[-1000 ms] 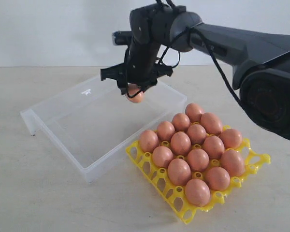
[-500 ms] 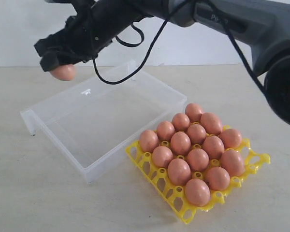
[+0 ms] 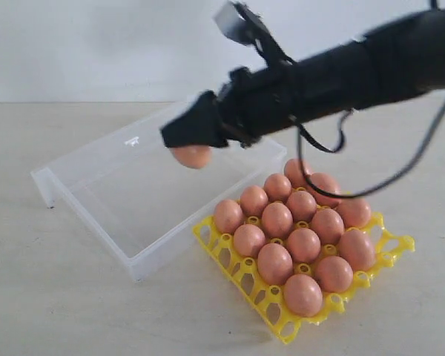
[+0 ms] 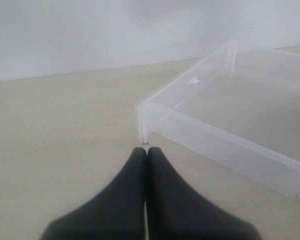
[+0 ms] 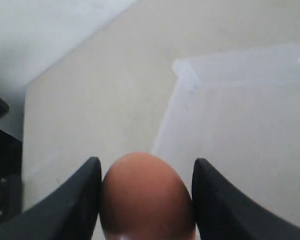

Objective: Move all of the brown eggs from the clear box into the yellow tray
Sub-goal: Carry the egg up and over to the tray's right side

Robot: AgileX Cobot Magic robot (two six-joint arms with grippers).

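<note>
Exterior view: the black right pincer [image 3: 196, 137] reaches across from the right, clamped on one matte orange-brown egg [image 3: 191, 156] that hangs in the air above the shallow clear plastic box [image 3: 89, 219]; the box lies toward the far left of the pale desk [image 3: 52, 311] and looks empty; just beside its near-right wall stands the bright yellow lattice egg tray [image 3: 232, 259], loaded with fifteen more brown eggs [image 3: 277, 219] by my count; the one cup that seems free is at the tray's corner nearest the desk's right edge, though I cannot be sure from here

Left wrist view: the left pincer [image 4: 145, 150] is closed on nothing, fingertips pressed together, well above bare desk and short of the clear box, which lies farther ahead; it looks idle

Right wrist view: the held egg sits between the two dark fingers [image 5: 85, 195], touched on both sides, with the box's floor and one of its corners below

Judged from this, the step in hand is the carry of what seems the last egg; the next move calls for travelling over the loaded eggs with clearance, lining up above the free cup, lowering straight, and parting the fingers only once the egg is seated; the neighbours stand close, so the fingers could knock them
</note>
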